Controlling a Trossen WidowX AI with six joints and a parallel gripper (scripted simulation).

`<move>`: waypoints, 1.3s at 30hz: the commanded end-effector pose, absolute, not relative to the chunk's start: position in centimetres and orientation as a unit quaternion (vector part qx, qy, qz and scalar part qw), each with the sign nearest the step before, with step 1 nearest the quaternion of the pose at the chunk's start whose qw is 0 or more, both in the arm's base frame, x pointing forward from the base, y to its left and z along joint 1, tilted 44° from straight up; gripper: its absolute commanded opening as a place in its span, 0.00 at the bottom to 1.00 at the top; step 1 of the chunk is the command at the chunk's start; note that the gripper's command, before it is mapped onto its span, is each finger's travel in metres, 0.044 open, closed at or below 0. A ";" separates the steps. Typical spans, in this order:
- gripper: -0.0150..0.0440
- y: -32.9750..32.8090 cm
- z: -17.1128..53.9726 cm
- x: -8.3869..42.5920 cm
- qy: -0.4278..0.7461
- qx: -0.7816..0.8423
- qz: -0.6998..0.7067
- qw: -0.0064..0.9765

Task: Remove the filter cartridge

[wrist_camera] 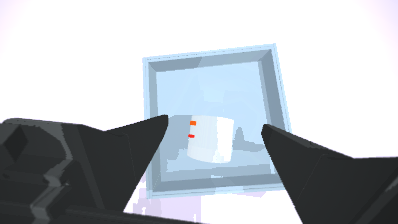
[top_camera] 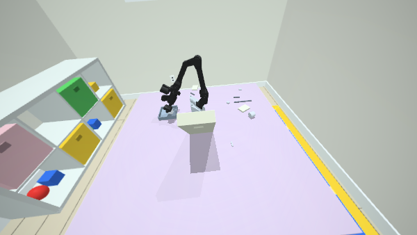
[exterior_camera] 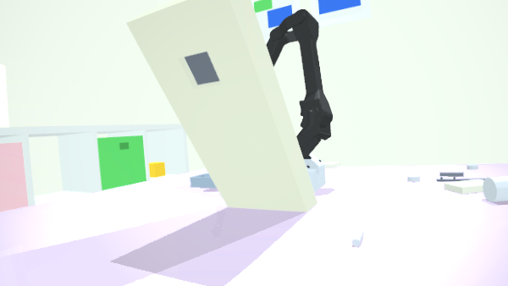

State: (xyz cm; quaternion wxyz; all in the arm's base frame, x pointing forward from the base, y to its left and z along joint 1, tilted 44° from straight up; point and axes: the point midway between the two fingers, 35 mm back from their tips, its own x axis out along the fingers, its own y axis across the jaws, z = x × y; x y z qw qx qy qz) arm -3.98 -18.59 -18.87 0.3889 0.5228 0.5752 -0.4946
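Observation:
The white round cartridge (wrist_camera: 211, 140) lies on its side inside the blue tray (top_camera: 167, 118) (exterior_camera: 203, 182), with two small orange-red marks near its left end. Its slotted face does not show. My gripper (wrist_camera: 214, 123) (top_camera: 168, 108) is open, with its fingertips wide apart on either side above the cartridge and a gap on both sides. The cream service panel (top_camera: 196, 118) (exterior_camera: 237, 127) stands beside the tray, tilted in the exterior view, with a broad face turned toward the top and exterior views. In the exterior view the gripper is hidden behind the panel.
The arm's base (exterior_camera: 317, 173) stands behind the panel. A white cylinder (top_camera: 251, 115) (exterior_camera: 497, 189), a cream block (top_camera: 244, 108) and dark bars (top_camera: 242, 101) lie on the right. A small white piece (top_camera: 232, 144) (exterior_camera: 357, 239) lies nearer the front. A cube shelf (top_camera: 81, 66) stands on the left.

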 end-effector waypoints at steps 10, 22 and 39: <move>1.00 -22.6 -15.0 -3.5 0.576 0.518 -0.497 0.391; 1.00 -22.6 -15.0 -3.5 0.576 0.518 -0.497 0.391; 1.00 -22.6 -15.0 -3.5 0.576 0.518 -0.497 0.391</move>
